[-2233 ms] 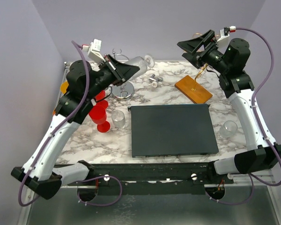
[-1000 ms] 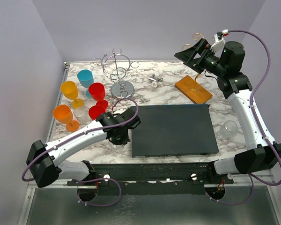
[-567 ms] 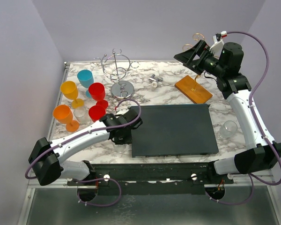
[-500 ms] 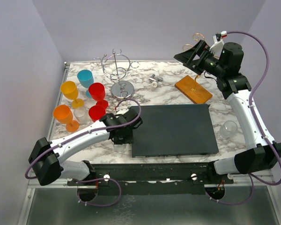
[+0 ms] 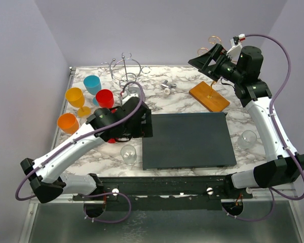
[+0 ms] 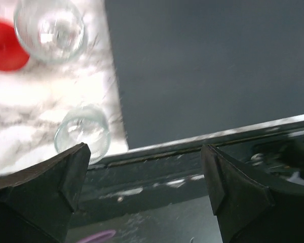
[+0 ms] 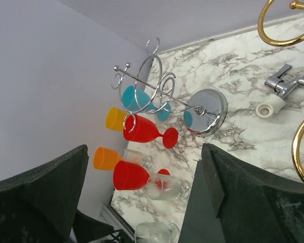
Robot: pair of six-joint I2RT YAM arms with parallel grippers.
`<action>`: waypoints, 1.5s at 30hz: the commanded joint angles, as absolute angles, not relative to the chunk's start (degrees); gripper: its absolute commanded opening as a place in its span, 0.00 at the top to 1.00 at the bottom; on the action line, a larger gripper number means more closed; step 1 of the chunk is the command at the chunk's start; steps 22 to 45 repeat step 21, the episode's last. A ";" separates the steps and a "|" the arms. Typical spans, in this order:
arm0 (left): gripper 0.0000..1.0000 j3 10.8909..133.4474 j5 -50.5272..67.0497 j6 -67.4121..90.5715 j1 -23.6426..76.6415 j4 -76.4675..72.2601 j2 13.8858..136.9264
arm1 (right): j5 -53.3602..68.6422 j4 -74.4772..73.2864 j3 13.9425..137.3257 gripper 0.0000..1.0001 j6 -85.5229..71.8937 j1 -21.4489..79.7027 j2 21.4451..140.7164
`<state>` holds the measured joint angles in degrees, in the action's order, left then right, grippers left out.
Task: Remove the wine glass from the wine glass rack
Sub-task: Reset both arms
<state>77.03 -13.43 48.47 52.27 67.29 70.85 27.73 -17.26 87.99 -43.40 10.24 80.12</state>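
The wine glass rack's wooden base (image 5: 209,96) lies at the back right. Its gold hooks (image 5: 215,39) rise beside my right gripper (image 5: 206,54), which is open and holds nothing. Gold loops (image 7: 282,26) show at the edge of the right wrist view, and the right gripper (image 7: 147,187) stands wide there. A clear wine glass (image 5: 128,154) stands upright near the table's front edge, left of the dark mat (image 5: 187,139). My left gripper (image 5: 143,123) hovers open above and behind it. From the left wrist, that glass (image 6: 83,132) sits clear of the open left gripper (image 6: 144,174).
A chrome wire stand (image 5: 126,76) stands at the back left, with teal (image 5: 92,83), yellow (image 5: 74,96), orange (image 5: 67,123) and red (image 5: 105,97) goblets nearby. A second clear glass (image 6: 49,28) stands beside a red foot. Another glass (image 5: 248,139) stands far right. A small chrome fitting (image 5: 168,87) lies mid-back.
My left gripper opened and let go of the clear glass near the front edge, then rose and pulled back over the red goblets. The right arm has lowered slightly.
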 commanded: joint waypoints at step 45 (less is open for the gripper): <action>0.01 115.08 -27.96 31.03 40.43 42.62 91.59 | 16.89 -23.67 89.93 0.00 -39.65 10.54 74.19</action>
